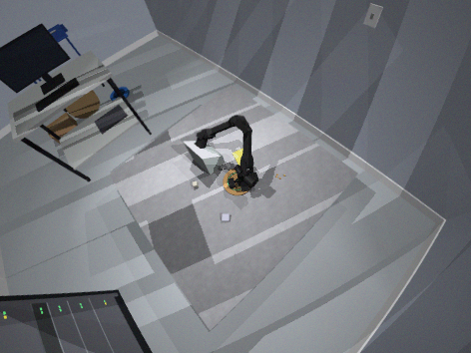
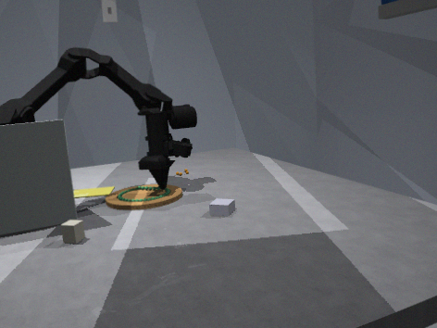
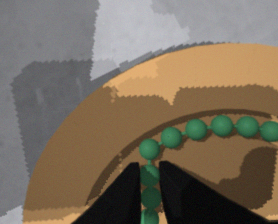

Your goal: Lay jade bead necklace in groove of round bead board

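The round wooden bead board (image 1: 235, 192) (image 2: 111, 201) (image 3: 55, 165) lies flat. The jade bead necklace (image 2: 139, 200) (image 3: 196, 129), a loop of green beads, lies on it. In the wrist view the beads at upper right follow the curved dark edge of the groove. At left the strand bends sharply and runs straight down between the fingers, inward of that edge. My gripper (image 2: 163, 188) (image 3: 148, 170) points down at the board's right part in the exterior view and is shut on this strand, low over the board. The fingers hide part of the groove.
A grey-white panel (image 1: 202, 156) (image 2: 32, 177) and a yellow sheet (image 1: 238, 155) (image 2: 93, 192) stand and lie near the board. A beige cube (image 1: 195, 183) (image 2: 73, 232), a pale lavender block (image 1: 226, 217) (image 2: 222, 208) and small orange bits (image 1: 283, 176) (image 2: 179, 173) lie around it.
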Action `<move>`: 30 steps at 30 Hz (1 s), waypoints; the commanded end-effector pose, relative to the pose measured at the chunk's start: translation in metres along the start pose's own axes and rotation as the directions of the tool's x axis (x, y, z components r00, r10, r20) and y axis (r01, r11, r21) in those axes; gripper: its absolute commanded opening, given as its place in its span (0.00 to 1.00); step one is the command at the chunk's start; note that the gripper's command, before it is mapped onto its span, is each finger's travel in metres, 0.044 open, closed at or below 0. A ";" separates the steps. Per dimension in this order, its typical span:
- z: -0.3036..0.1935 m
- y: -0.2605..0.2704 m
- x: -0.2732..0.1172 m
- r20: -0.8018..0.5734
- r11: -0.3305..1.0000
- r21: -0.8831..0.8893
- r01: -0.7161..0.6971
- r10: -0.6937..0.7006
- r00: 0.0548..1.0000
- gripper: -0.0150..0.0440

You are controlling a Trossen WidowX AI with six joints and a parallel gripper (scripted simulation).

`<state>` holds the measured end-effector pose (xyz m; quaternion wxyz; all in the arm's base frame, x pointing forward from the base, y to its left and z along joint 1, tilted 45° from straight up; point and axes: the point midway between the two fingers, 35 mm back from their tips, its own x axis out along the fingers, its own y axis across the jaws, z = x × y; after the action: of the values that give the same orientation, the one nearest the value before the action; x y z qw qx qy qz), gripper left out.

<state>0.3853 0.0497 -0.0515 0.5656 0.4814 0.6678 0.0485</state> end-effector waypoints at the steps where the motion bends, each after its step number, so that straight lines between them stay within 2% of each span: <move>1: -0.001 -0.001 -0.004 -0.002 1.000 0.006 0.000 0.000 1.000 0.25; 30: 0.003 0.010 0.001 -0.004 1.000 0.009 -0.001 0.001 1.000 0.25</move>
<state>0.3926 0.0509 -0.0454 0.5635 0.4821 0.6692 0.0470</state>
